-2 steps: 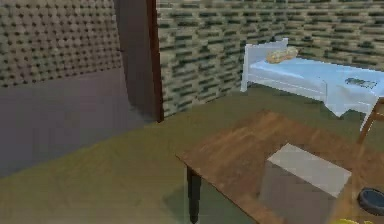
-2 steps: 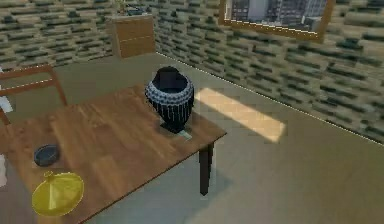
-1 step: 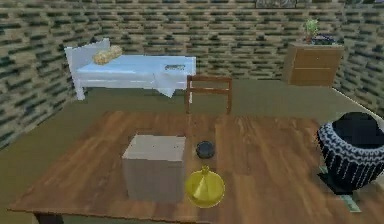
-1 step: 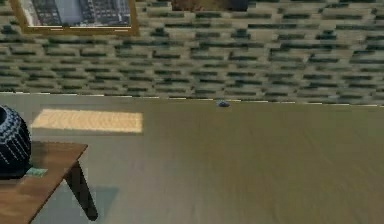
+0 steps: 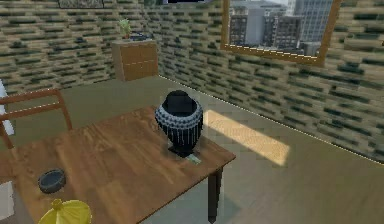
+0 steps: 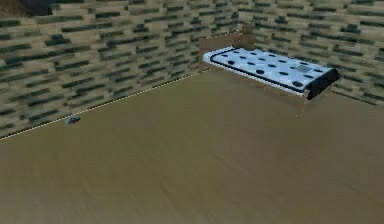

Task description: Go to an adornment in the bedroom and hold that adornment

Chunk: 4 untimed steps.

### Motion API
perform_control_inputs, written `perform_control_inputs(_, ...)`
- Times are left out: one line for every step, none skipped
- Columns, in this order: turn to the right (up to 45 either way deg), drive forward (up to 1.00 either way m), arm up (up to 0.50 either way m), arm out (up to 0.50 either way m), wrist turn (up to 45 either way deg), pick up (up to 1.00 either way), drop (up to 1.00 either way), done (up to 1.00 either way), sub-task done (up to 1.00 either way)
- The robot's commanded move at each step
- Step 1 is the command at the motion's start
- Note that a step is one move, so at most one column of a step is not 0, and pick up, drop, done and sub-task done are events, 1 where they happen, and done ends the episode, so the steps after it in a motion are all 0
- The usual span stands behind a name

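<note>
Wooden table [image 5: 110, 160] with dark vase [image 5: 178, 122] in forward view, spotted bed [image 6: 270, 68] in arm side view; end effector state unclear.

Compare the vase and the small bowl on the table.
The vase stands tall; the bowl is low and shallow. The vase is far bigger than the bowl. The vase carries a pale patterned band; the bowl looks plain. Both are dark and rest on the wooden table.
</note>
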Motion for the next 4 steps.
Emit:
perform_control_inputs(27.0, 0.00, 0.00, 0.00, 0.0, 0.00, 0.00, 0.00, 0.00)
perform_control_inputs(0.0, 1.00, 0.00, 0.00, 0.0, 0.00, 0.00, 0.00, 0.00)
perform_control_inputs(27.0, 0.00, 0.00, 0.00, 0.0, 0.00, 0.00, 0.00, 0.00)
perform_control_inputs(0.0, 0.05, 0.00, 0.00, 0.0, 0.00, 0.00, 0.00, 0.00)
